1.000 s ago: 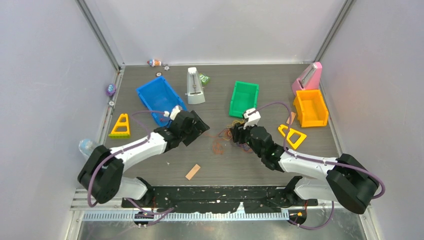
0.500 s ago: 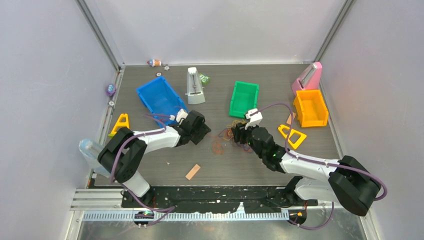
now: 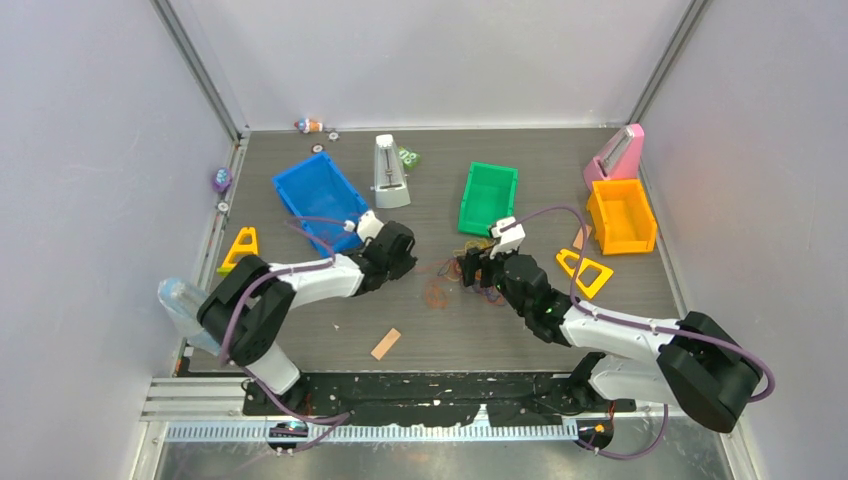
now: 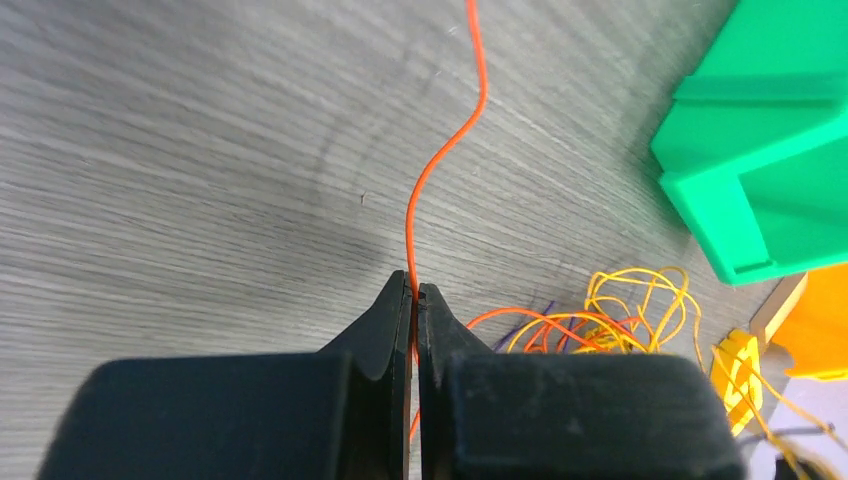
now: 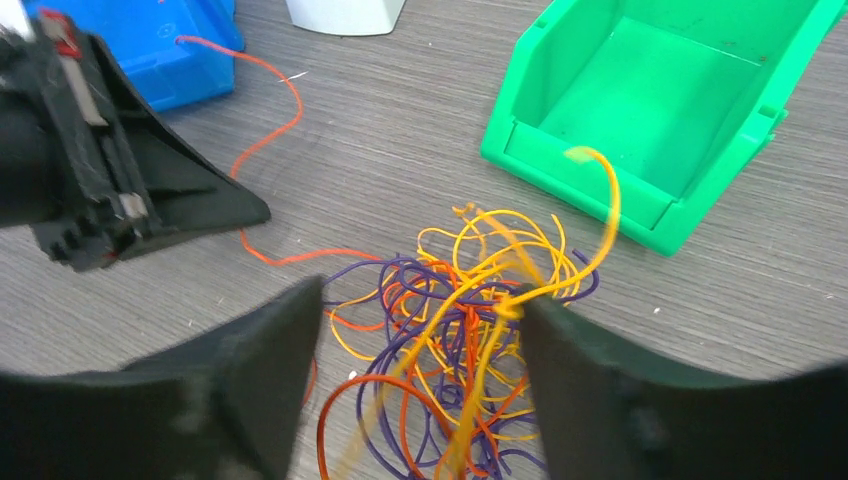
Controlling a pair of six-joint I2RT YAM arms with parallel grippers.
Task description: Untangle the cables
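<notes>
- Tan wood came nearest: a flat stick [image 3: 386,343] lay on the table [image 3: 450,340] just ahead of the arm bases, well apart from the work and seemingly no part of it.
- Beyond it, the left fingers [image 4: 385,320] were pressed together at their very tips on one red cable [image 4: 440,160]. The strand ran out ahead of them across the bare table, while its other end trailed back into the knot.
- Such a tip pinch on one strand looked meant to draw that cable free without dragging its neighbours along.
- Opposite, the right fingers [image 5: 600,370] stood apart, straddling the heap with nothing clamped between them. A blurred yellow loop [image 5: 600,190] rose beside one of them; whether it was hooked there I could not tell.
- Their place over the heap suggested they were there to steady it, or to take another strand, against the left arm's pull.
- The cables [image 5: 470,320] lay in a loose knot of orange-yellow, red and purple at mid-table, between the two arms and not yet separated.
- Just past the knot sat the green bin [image 5: 650,110], its open front turned towards the cables.
- Farther out, the blue bin [image 3: 318,195] and orange bin [image 3: 620,215] stood to either side, the red cable's far end lying over the blue one's edge.
</notes>
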